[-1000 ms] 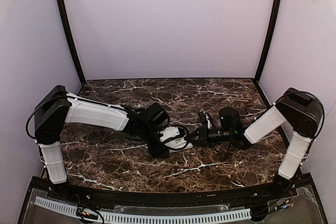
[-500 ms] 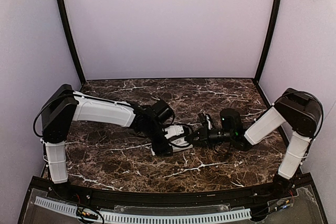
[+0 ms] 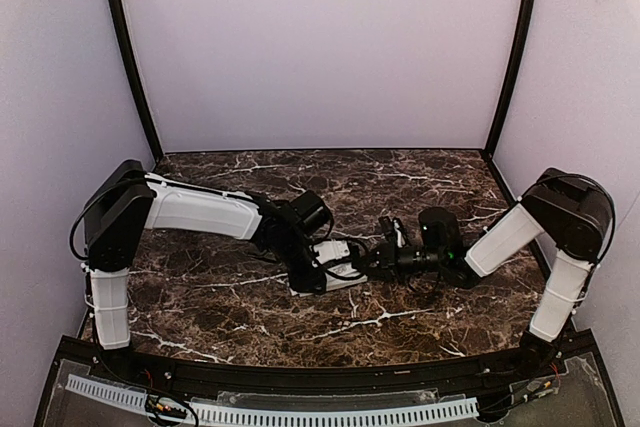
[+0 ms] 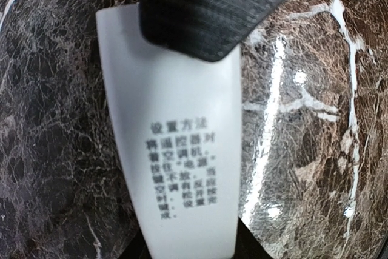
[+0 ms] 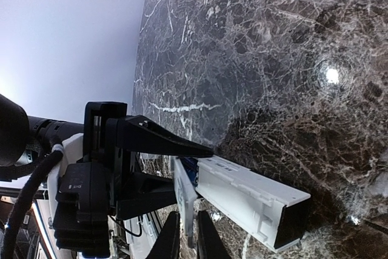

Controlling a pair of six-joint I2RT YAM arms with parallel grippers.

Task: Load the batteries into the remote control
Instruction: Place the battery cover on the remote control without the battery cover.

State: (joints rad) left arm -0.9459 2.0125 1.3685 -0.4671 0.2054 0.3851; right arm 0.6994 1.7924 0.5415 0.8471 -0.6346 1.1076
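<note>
The left claw (image 3: 306, 277) clamps the white remote control (image 4: 182, 150) across its width, low at the middle of the dark marble surface (image 3: 420, 182). The right claw (image 5: 188, 225), narrowed to a slit, pinches a thin white panel (image 5: 183, 195) at the remote's end.

The only print that can be read is in the left wrist view, on the white back of the remote control (image 4: 176, 119). It is a block of black Chinese characters running down the lower half of the body. The heading line reads 设置方法. Below it stand eight short lines of smaller characters. These are slightly blurred, but most, such as 遥控器 and 空调, can be made out. Nothing legible shows in the top or right wrist views.
</note>
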